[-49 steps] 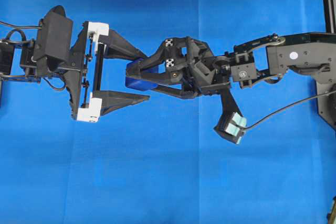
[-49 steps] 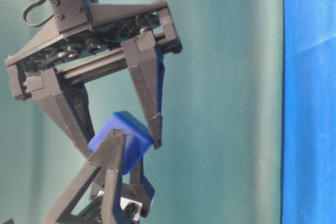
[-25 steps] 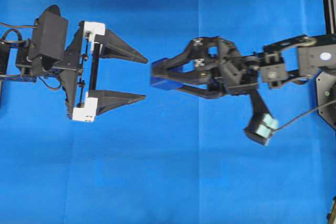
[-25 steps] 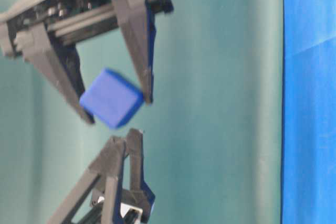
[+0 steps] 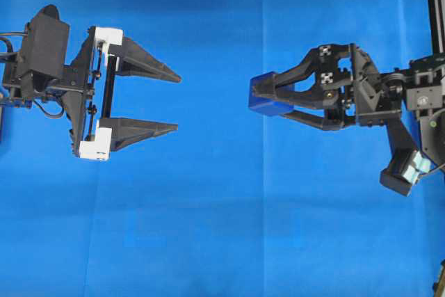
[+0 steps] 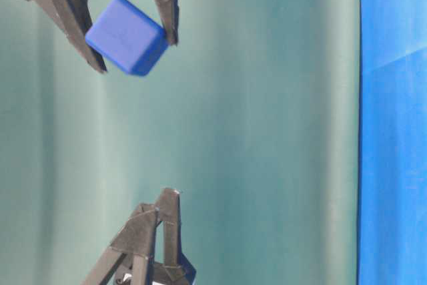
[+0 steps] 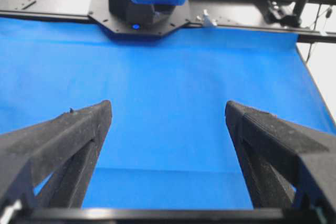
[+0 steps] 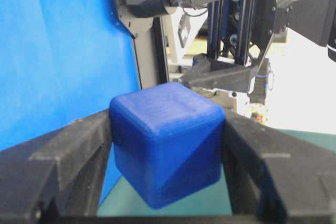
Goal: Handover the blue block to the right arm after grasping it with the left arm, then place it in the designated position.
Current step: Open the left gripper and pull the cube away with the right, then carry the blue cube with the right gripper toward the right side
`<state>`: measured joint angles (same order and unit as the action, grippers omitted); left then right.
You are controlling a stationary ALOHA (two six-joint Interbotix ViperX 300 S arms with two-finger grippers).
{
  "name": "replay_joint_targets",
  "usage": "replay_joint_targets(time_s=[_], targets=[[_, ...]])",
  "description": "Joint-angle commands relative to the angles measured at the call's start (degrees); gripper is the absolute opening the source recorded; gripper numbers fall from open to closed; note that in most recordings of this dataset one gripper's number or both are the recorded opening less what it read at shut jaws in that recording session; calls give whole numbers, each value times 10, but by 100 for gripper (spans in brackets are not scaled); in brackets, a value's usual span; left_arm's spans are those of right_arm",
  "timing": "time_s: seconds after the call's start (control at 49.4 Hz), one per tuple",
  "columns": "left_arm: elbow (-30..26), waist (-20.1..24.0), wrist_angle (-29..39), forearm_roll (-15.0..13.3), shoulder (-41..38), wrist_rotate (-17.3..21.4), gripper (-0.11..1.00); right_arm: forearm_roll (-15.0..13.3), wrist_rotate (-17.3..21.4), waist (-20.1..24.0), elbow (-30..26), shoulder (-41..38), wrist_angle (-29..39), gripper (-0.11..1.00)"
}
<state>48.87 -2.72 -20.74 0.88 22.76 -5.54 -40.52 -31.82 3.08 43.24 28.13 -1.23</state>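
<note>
The blue block (image 5: 264, 103) is a small dark-blue cube held off the cloth, pinched between the fingers of my all-black right gripper (image 5: 256, 97), right of centre overhead. The right wrist view shows the block (image 8: 165, 145) wedged tight between both black fingers. At table level the block (image 6: 127, 35) hangs tilted near the top left between two fingertips. My left gripper (image 5: 177, 102), with white brackets, stands wide open at the left, a clear gap away from the block. Only blue cloth shows between its fingers (image 7: 84, 129) in the left wrist view.
Bright blue cloth (image 5: 222, 241) covers the table. A black frame rail (image 5: 434, 5) runs along the right edge. The right arm's black base plate (image 7: 105, 19) sits at the cloth's far edge. A teal backdrop (image 6: 267, 131) fills the table-level view.
The right gripper has drawn back to the right with the blue block in its grip. The left gripper, still open, has moved left, so the gap between them has widened.
</note>
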Motion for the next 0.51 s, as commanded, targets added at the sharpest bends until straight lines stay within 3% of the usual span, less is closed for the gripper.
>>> replay_joint_targets(time_s=[0.0,0.223,0.486], targets=[[-7,2,-4,-1,8,1,93,2,8,2,-7,6,1,52],[-8,1,-4,-1,8,1,93,11,62,2,-10,6,1,52],[-10,1,-4,-1,6,7,93,30,209,3,-11,10,-1,52]])
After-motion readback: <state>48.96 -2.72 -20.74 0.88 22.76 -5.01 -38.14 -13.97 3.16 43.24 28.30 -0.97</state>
